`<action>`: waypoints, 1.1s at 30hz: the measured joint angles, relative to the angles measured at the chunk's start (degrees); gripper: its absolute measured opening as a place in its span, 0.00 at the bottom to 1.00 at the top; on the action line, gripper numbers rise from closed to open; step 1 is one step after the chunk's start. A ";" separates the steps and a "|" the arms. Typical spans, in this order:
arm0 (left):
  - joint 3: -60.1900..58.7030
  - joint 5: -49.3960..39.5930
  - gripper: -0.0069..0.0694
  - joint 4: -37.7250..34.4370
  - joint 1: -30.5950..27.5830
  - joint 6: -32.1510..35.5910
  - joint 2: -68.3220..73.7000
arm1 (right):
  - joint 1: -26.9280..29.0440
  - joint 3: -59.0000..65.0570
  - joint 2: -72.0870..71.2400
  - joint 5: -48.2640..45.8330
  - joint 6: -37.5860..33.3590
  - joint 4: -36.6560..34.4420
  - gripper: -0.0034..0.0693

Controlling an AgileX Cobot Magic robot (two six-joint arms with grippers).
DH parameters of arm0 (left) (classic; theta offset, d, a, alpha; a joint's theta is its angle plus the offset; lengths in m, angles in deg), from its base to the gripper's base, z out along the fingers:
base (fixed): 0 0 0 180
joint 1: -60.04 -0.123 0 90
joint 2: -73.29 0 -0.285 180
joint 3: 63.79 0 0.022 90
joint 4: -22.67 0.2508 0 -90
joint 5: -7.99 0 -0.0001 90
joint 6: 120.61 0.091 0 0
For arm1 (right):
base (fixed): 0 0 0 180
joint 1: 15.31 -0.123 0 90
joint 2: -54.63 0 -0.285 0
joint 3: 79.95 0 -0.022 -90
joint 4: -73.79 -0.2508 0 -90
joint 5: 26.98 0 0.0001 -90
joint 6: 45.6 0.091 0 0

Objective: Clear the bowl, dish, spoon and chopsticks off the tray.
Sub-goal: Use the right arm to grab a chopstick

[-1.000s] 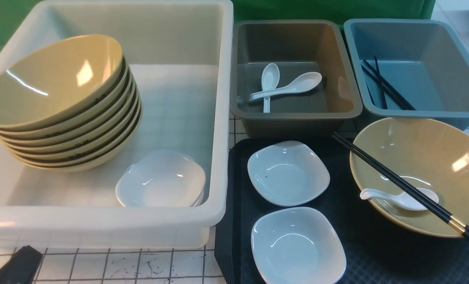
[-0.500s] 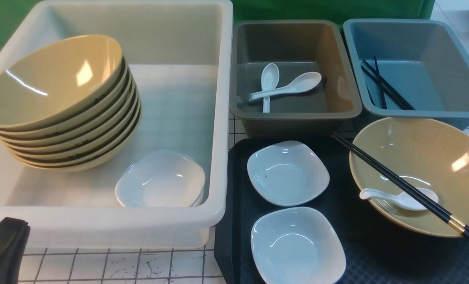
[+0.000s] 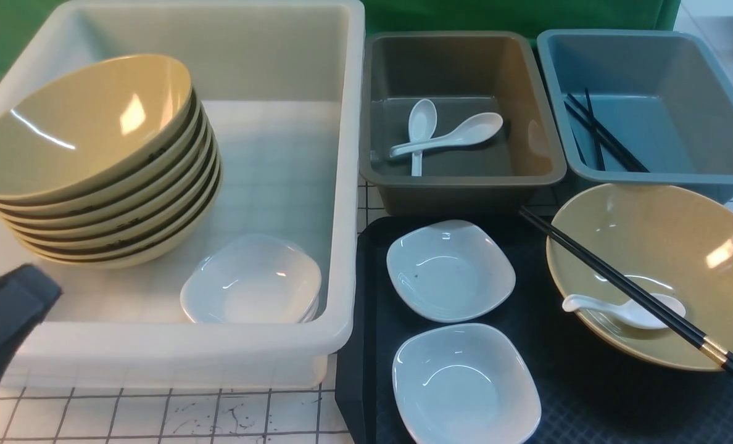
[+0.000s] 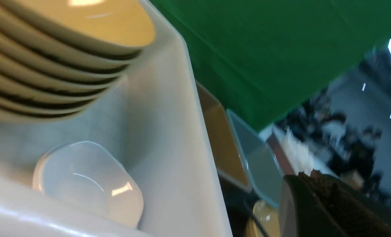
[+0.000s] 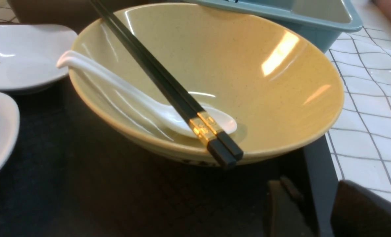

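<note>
The black tray (image 3: pixel 588 394) lies at the front right. Two white dishes (image 3: pixel 450 270) (image 3: pixel 465 382) sit on its left half. The tan bowl (image 3: pixel 662 259) stands on its right half, with the white spoon (image 3: pixel 632 311) inside. The black chopsticks (image 3: pixel 619 290) lie across the bowl's rim. My right gripper (image 5: pixel 314 204) hovers open near the tray's right edge, just short of the bowl (image 5: pixel 235 65) and the gold-banded ends of the chopsticks (image 5: pixel 162 79). My left gripper (image 3: pixel 5 314) is shut and blurred, over the near left corner of the white tub.
The white tub (image 3: pixel 342 185) holds a stack of tan bowls (image 3: pixel 95 160) and white dishes (image 3: pixel 252 283). Behind the tray, a grey bin (image 3: pixel 465 179) holds two white spoons (image 3: pixel 447 137). A blue bin (image 3: pixel 650 179) beside it holds black chopsticks (image 3: pixel 601 135).
My left gripper has risen from the bottom left corner to the height of the tub's front wall. The right gripper and everything on the tray stay where they were.
</note>
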 joint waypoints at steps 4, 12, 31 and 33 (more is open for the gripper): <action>6.57 -8.74 0.09 -0.22 1.23 3.44 7.56 | 0.00 0.85 0.00 6.10 14.63 -3.45 0.37; 9.24 -11.84 0.09 -1.43 13.22 9.57 17.91 | -1.54 -0.39 0.08 9.09 32.44 -4.95 0.36; 18.21 -11.86 0.09 -5.88 22.06 26.40 32.47 | -28.65 -52.09 53.61 -41.96 -2.36 -4.82 0.22; 18.21 -13.16 0.09 -7.31 22.18 28.48 32.47 | -25.61 -55.77 58.88 -44.87 -7.10 -4.82 0.22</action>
